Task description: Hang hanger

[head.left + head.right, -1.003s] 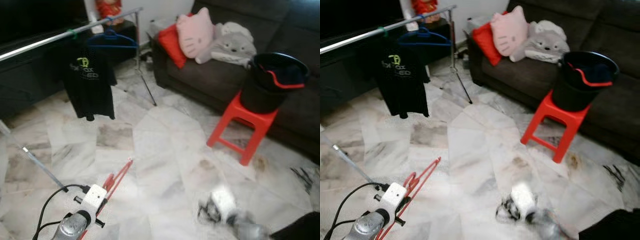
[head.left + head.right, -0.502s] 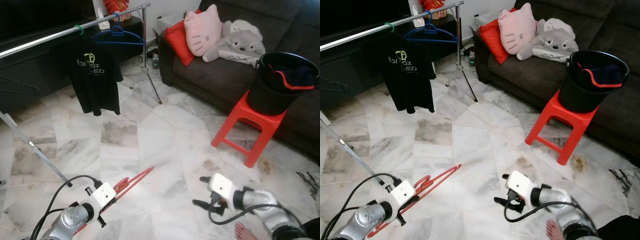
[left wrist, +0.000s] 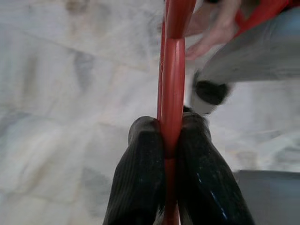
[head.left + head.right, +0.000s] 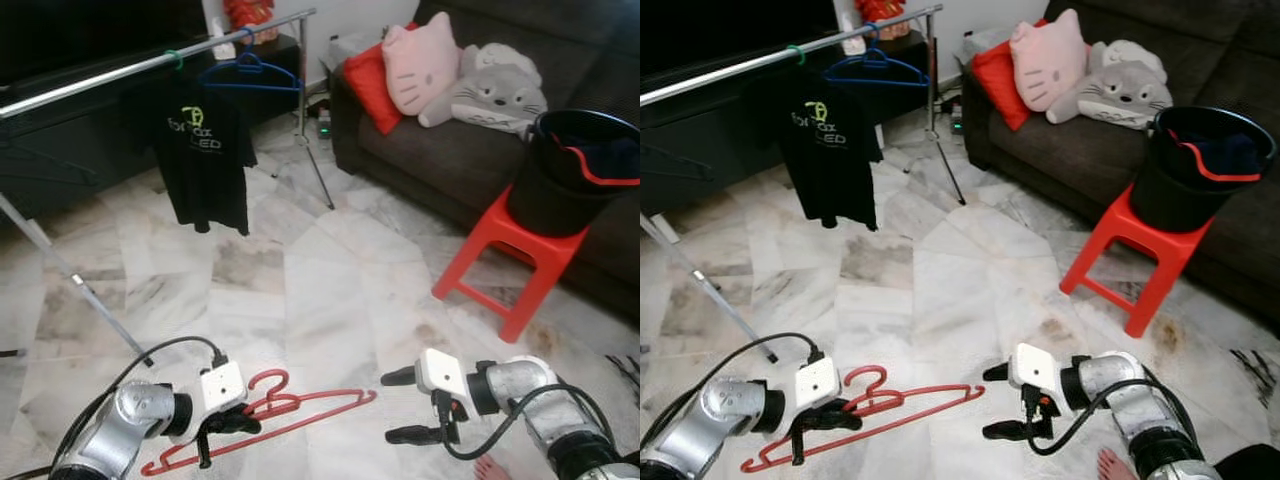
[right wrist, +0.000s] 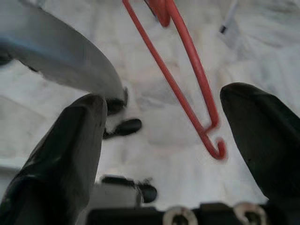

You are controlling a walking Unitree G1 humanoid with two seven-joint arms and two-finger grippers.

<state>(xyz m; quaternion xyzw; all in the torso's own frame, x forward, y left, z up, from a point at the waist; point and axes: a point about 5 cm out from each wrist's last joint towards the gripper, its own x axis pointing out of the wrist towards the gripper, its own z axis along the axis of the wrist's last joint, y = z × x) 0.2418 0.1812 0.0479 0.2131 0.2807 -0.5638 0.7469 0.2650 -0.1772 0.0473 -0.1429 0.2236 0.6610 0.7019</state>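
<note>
A red plastic hanger (image 4: 300,408) is held low over the marble floor, lying nearly flat. My left gripper (image 4: 222,428) is shut on its bar, as the left wrist view shows with both black fingers (image 3: 140,173) pinching the red bar (image 3: 170,93). My right gripper (image 4: 403,405) is open just to the right of the hanger's end, and the hanger's tip (image 5: 211,140) lies just short of its spread fingers (image 5: 65,154) without touching them. The silver clothes rail (image 4: 150,66) stands at the back left, carrying a blue hanger (image 4: 248,72) and a black T-shirt (image 4: 205,150).
A dark sofa (image 4: 420,150) with cushions and soft toys runs along the back right. A red stool (image 4: 520,255) holds a black bucket (image 4: 575,170). The rail's slanted legs (image 4: 70,280) reach the floor at left. A bare foot (image 4: 488,468) shows at the bottom edge.
The camera has shifted. The red hanger has swung from pointing up-right to lying nearly level, and my right gripper has opened wider beside its end.
</note>
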